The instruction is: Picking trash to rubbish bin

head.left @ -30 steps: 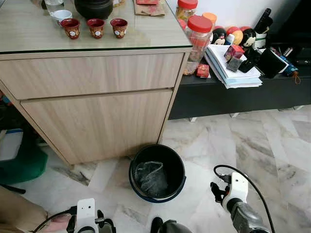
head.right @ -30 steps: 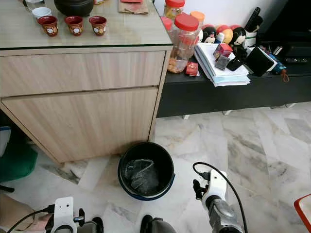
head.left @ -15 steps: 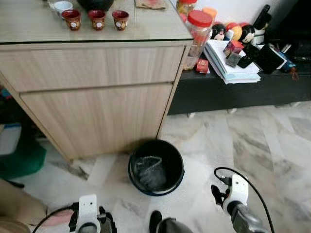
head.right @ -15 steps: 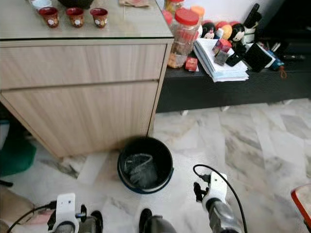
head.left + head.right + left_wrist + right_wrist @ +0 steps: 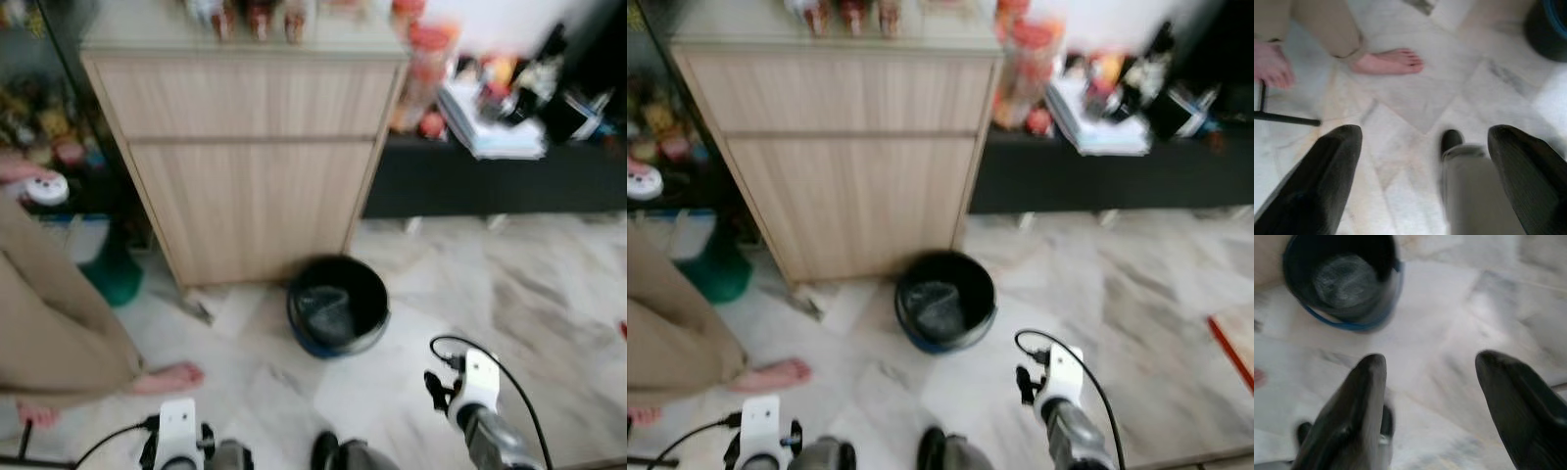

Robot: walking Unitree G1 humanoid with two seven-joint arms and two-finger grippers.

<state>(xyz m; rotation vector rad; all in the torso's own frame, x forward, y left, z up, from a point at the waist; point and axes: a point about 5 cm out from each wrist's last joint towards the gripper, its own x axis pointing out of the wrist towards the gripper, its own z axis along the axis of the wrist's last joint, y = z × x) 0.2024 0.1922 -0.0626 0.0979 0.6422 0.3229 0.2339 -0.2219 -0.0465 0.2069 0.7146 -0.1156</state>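
Both tools hang low over the marble floor [image 5: 549,294], empty: the left tool [image 5: 1422,181] and the right tool [image 5: 1430,401] each have their black fingers spread apart. Ahead stands a black rubbish bin [image 5: 338,305] with crumpled clear plastic [image 5: 1342,279] inside, just before a wooden cabinet [image 5: 245,166]. A person's bare foot [image 5: 1388,61] rests to the robot's left.

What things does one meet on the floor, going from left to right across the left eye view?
Person's bare foot → black rubbish bin, standing before the wooden cabinet → right gripper, low over the marble floor.
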